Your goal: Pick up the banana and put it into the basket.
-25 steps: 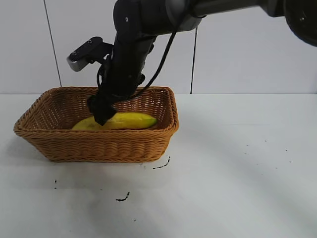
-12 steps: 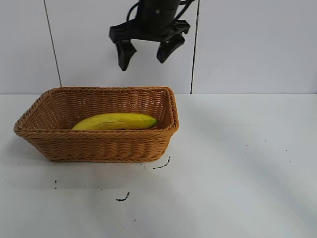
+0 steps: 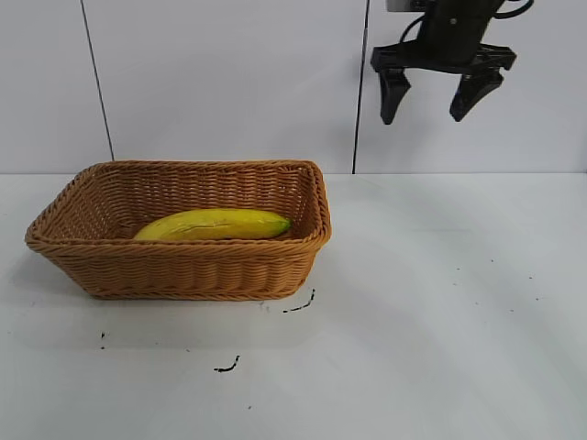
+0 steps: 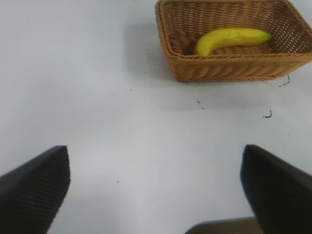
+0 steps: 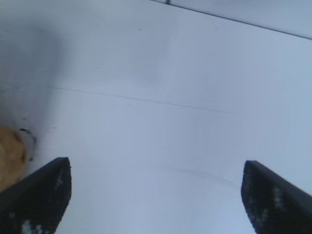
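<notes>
The yellow banana (image 3: pixel 215 225) lies lengthwise inside the tan wicker basket (image 3: pixel 183 266) at the table's left; both also show in the left wrist view, banana (image 4: pixel 229 39) in basket (image 4: pixel 229 72). My right gripper (image 3: pixel 422 117) is open and empty, high in the air to the right of the basket, in front of the back wall. In its own view (image 5: pixel 156 165) its jaws stand wide apart over bare table, with a tan bit of the basket (image 5: pixel 9 156) at the edge. My left gripper (image 4: pixel 155 161) is open and empty, well away from the basket over bare table.
The white table (image 3: pixel 440 302) stretches to the right of the basket. Small black marks (image 3: pixel 298 305) lie on the table just in front of the basket. A white panelled wall (image 3: pixel 229 82) stands behind.
My right gripper let go of the banana in the basket, rose out of it, and has swung up and to the right. The banana and basket have stayed put.
</notes>
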`<state>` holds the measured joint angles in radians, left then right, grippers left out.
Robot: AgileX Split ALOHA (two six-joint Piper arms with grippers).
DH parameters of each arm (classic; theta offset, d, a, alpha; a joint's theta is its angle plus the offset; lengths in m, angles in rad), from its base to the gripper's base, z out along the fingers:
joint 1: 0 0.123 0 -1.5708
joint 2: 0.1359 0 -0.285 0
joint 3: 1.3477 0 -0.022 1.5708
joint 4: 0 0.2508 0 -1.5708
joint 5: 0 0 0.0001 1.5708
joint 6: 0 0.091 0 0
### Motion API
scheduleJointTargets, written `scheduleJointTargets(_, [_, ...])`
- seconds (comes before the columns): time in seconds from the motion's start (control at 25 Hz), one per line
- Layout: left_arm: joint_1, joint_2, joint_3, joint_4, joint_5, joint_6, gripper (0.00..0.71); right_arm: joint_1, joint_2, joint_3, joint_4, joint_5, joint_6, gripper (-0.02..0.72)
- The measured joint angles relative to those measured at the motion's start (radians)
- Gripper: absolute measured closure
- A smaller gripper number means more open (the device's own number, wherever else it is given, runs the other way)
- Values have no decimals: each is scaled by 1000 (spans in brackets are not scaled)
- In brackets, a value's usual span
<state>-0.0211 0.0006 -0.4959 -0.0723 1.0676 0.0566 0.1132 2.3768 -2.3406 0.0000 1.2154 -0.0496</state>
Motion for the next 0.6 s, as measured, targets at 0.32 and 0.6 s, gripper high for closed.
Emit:
scheduleJointTargets(0.32, [0, 0, 0, 0, 0, 0, 20, -91, -48, 61, 0, 1, 18, 44])
scheduleJointTargets(0.6, [0, 0, 0, 0, 0, 0, 20, -96, -202, 318, 26, 0, 18, 44])
